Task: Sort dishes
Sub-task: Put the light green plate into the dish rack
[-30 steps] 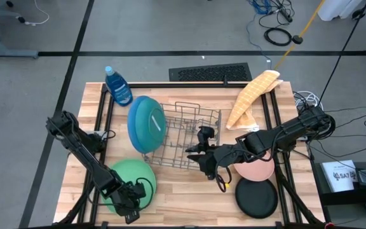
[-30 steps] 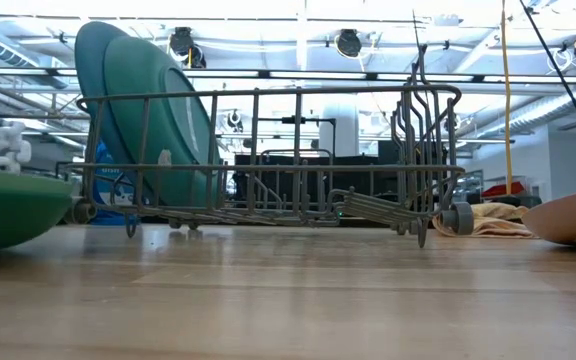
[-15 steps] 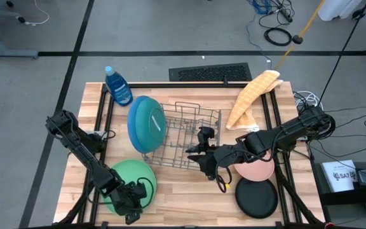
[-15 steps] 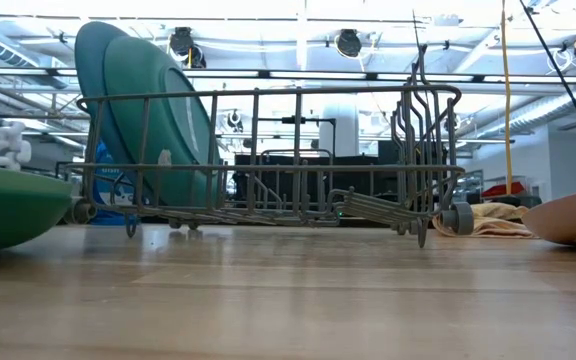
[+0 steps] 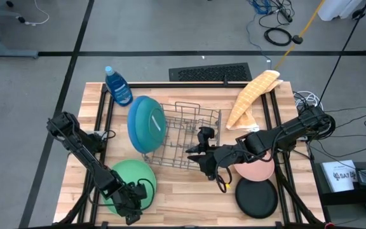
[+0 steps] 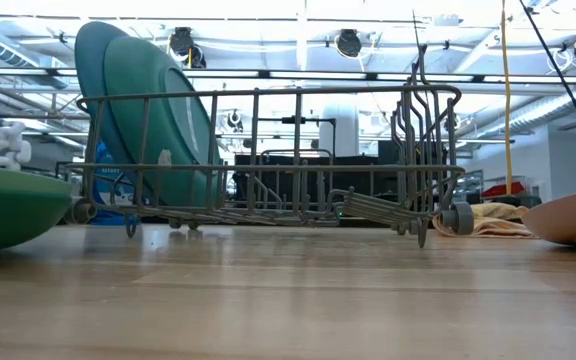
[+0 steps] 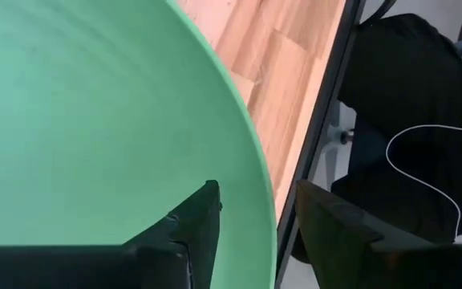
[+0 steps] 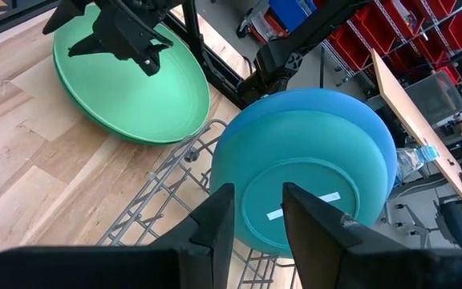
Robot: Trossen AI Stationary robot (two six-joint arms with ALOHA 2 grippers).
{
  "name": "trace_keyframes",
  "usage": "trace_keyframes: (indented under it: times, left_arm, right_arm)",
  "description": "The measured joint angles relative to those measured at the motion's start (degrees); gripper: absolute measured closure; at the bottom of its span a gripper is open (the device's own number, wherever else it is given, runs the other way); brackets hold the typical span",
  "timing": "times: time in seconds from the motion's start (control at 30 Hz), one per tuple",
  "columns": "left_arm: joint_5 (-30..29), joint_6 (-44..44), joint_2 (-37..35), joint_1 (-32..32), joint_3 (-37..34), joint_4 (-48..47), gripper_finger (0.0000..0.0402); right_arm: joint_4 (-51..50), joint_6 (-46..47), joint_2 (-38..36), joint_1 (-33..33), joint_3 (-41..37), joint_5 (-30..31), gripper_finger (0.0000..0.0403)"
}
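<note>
Green plate [image 7: 95, 120] rim sits between left gripper [image 7: 255, 210] fingers, underside hidden

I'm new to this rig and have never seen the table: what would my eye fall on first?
The blue plate and teal plate standing on edge at the wire dish rack's left end. At the near left, the left gripper straddles the green plate's rim, one finger on each side.

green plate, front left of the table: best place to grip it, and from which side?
At the rim. The green plate lies bowl-side up, so its thin raised edge is probably the only pinchable part. The left hand already straddles that edge at the table's front side, one finger over the plate, one outside. Closing there looks best.
</note>
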Motion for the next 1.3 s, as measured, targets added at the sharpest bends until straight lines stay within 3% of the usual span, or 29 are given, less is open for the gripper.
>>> trace_keyframes:
  times: [0.27,0.87,1.0,1.17,1.3]
  left_arm:
    - [-0.10,-0.10,0.00,0.02,0.06,-4.09,0.0240]
    - [0.79,-1.63,2.36,0.02,0.06,-3.14,0.0243]
    - [1.52,-1.81,2.36,0.02,0.09,-2.80,0.0282]
    - [2.07,-1.61,2.10,0.00,0.24,-2.74,0.0377]
    - [2.81,-1.66,2.24,0.08,0.26,-1.79,0.0397]
  right_arm:
    - [0.02,0.16,0.00,0.00,0.00,0.02,0.0303]
    - [0.46,0.14,0.02,0.00,0.00,0.03,0.0303]
    - [0.44,0.16,0.02,0.00,0.00,0.03,0.0303]
    - [0.44,0.16,0.02,-0.02,0.00,0.04,0.0303]
    - [0.42,0.14,0.02,-0.02,0.00,0.04,0.0303]
